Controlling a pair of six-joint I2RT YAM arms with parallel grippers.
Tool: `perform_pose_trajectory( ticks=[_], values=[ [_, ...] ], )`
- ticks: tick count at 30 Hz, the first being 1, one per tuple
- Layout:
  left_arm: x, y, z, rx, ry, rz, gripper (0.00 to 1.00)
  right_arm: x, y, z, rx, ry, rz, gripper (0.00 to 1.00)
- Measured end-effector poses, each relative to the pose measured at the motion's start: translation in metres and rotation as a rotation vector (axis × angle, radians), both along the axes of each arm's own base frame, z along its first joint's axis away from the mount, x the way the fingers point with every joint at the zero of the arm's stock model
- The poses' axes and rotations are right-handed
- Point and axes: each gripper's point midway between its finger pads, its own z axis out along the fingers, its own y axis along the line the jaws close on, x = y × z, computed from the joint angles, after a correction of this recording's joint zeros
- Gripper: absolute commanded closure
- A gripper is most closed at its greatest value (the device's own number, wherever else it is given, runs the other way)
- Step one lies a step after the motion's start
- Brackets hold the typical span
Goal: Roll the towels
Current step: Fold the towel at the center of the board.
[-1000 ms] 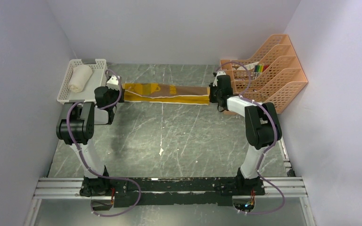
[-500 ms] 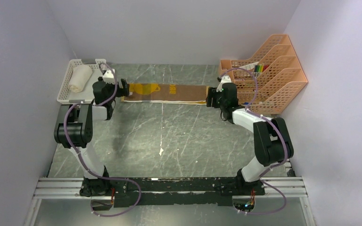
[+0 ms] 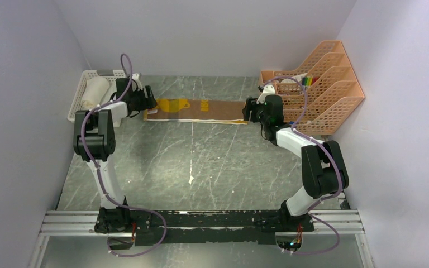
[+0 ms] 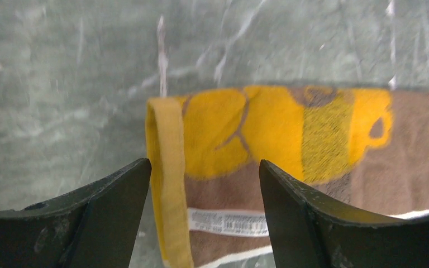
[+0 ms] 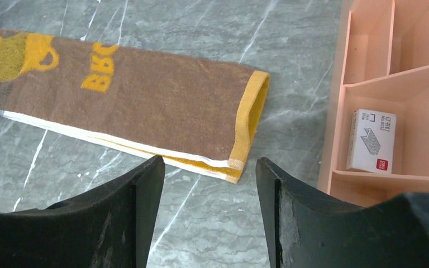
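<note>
The brown towel (image 3: 195, 110) lies flat on the table (image 3: 201, 167), folded into a long narrow strip running left to right across the far side. A yellow cup pattern shows at its left end and a yellow hem edges each short end. The left jaws stand wide apart above the strip's left end with nothing between them. From the left wrist view the yellow hem (image 4: 167, 167) and a small white label (image 4: 226, 221) sit in the gap, down on the table. The right jaws are parted too and empty, above the right end of the strip. Just beside them stands the orange file rack (image 3: 327, 97), with a small white box (image 5: 371, 139) in one compartment. The cream towel (image 3: 94, 92) is rolled up in the white basket (image 3: 78, 109) at the far left corner.
</note>
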Motion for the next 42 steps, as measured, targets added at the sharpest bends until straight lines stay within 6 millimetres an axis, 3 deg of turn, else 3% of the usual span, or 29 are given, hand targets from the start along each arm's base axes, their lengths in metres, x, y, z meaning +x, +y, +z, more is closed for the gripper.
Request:
perform_pose_trajectory(
  ticks=[3,10,14,20,26,29,37,42],
  values=[
    [-0.013,0.006,-0.017,-0.033,0.074,0.014,0.24,0.000,0.001,0.000,0.002,0.000,0.005,0.39],
    [-0.022,0.026,-0.026,-0.144,0.110,0.024,0.37,-0.001,0.003,0.000,0.007,0.000,0.017,0.39],
    [-0.022,0.018,-0.028,-0.186,0.107,-0.024,0.46,-0.001,0.004,0.000,0.009,0.001,0.021,0.38],
    [-0.022,0.001,-0.031,-0.251,0.099,-0.109,0.50,-0.001,0.004,0.000,0.010,0.001,0.024,0.39],
    [-0.023,0.001,-0.035,-0.251,0.109,-0.108,0.79,-0.002,0.005,0.000,0.012,0.002,0.027,0.39],
    [-0.023,0.005,-0.038,-0.234,0.123,-0.081,0.89,-0.002,0.006,-0.001,0.013,0.004,0.030,0.38],
    [-0.031,0.030,-0.029,-0.124,0.181,0.054,0.93,-0.002,0.007,-0.002,0.014,0.007,0.035,0.38],
    [-0.027,0.054,0.007,-0.023,0.150,0.142,0.93,-0.001,0.009,0.000,0.014,0.003,0.040,0.38]
  ],
)
